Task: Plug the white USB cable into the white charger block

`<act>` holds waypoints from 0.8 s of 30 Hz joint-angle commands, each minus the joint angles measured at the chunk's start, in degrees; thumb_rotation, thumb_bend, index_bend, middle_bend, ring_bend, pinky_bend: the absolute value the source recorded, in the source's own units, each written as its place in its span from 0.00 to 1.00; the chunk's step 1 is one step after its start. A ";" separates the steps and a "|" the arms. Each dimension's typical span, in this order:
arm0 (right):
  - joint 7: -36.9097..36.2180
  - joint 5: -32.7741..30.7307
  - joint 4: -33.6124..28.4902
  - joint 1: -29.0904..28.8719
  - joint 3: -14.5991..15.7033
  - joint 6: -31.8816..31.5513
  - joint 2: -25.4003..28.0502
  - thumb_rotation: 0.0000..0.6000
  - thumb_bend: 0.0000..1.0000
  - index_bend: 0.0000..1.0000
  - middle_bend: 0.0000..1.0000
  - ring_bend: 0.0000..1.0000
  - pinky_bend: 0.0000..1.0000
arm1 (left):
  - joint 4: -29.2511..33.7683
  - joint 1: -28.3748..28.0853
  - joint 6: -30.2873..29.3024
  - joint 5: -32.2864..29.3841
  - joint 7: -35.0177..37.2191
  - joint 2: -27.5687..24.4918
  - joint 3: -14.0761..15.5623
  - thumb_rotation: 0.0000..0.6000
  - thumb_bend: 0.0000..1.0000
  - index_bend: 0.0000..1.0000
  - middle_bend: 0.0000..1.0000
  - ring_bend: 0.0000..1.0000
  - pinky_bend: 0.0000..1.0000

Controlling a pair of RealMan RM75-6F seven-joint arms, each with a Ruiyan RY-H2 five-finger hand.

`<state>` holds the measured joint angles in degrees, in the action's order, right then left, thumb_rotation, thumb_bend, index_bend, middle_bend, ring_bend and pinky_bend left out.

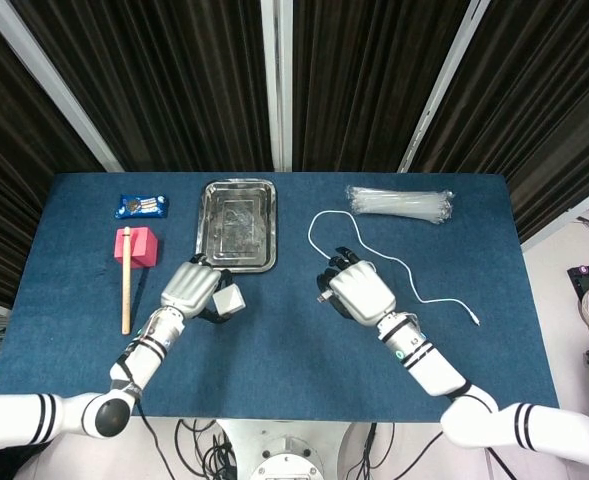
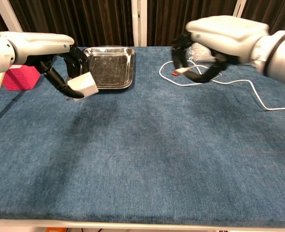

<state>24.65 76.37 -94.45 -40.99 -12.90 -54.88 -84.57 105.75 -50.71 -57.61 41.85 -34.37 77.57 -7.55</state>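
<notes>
My left hand [image 1: 194, 285] [image 2: 60, 53] holds the white charger block [image 1: 230, 300] [image 2: 84, 85] above the blue table, tilted, just in front of the metal tray. My right hand [image 1: 359, 292] [image 2: 215, 41] pinches the USB plug [image 2: 177, 72] of the white cable [image 1: 414, 290] [image 2: 258, 99], lifted over the table's middle right. The cable trails from the plug in a loop toward the back and then right, its far end lying on the cloth [image 1: 473, 322]. Plug and block are apart, facing each other across a gap.
A metal tray [image 1: 236, 262] [image 2: 125, 82] lies behind the left hand. A clear plastic bag [image 1: 400, 203] lies at the back right. A pink block [image 1: 137, 246] [image 2: 20, 77] with a wooden stick [image 1: 126, 290], and a blue packet [image 1: 141, 206], sit at the left.
</notes>
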 commanded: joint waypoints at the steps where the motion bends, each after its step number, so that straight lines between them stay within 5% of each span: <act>1: 4.34 -5.87 0.74 -3.83 -2.61 2.70 -3.56 1.00 0.43 0.56 0.50 0.28 0.17 | 0.49 -1.06 -0.65 -1.48 -1.90 0.23 0.07 0.79 0.26 0.49 0.50 0.34 0.16; 9: 9.94 -13.60 3.92 -8.35 -3.75 2.48 -9.59 1.00 0.43 0.56 0.50 0.28 0.18 | 1.85 -3.77 -3.77 -5.98 -6.70 1.18 -0.66 0.79 0.26 0.49 0.50 0.35 0.16; 24: 9.25 -19.31 8.09 -10.26 -4.84 -3.09 -16.48 1.00 0.43 0.57 0.50 0.28 0.16 | 3.02 -8.32 -8.50 -13.61 -14.86 3.36 -1.06 0.80 0.26 0.49 0.50 0.35 0.16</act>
<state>34.27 57.45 -86.70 -51.20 -17.49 -57.37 -100.46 108.63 -58.60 -65.68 28.74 -48.86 80.58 -8.38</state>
